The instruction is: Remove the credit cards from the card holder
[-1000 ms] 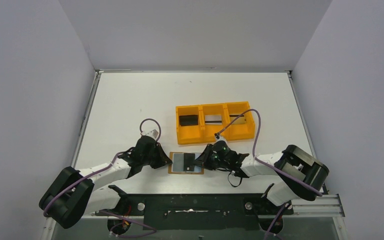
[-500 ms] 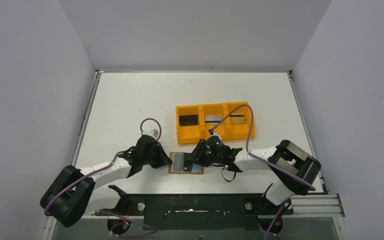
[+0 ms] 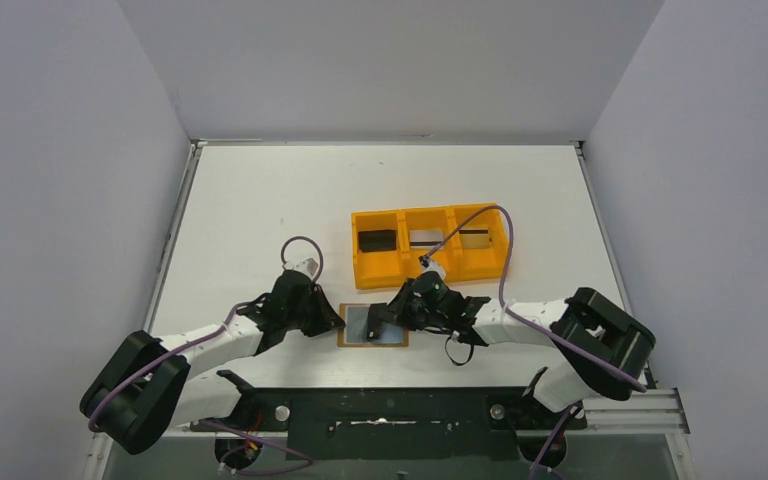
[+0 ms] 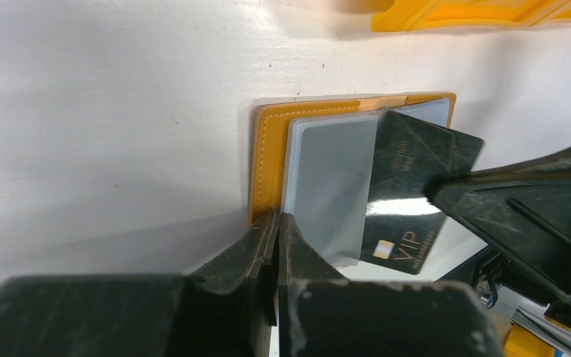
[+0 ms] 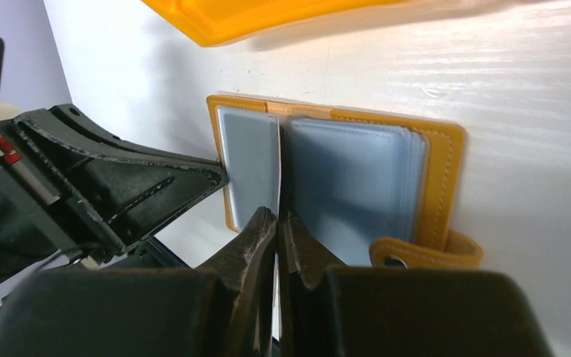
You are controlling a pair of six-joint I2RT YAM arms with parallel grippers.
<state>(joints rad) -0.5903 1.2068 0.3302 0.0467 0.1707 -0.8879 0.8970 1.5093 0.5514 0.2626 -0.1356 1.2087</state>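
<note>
Fully closed left gripper [image 4: 277, 219] is touching card holder [image 4: 268, 149] at its orange border. Right gripper [image 5: 277, 216] is pinching dark credit card [image 4: 409, 193] tight, card tilting over the holder.

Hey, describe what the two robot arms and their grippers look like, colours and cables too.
The left arm and right arm have white links between bulky black joint housings. A purple cable loops along each. The left gripper and right gripper are matte black, with two tapering fingers.
</note>
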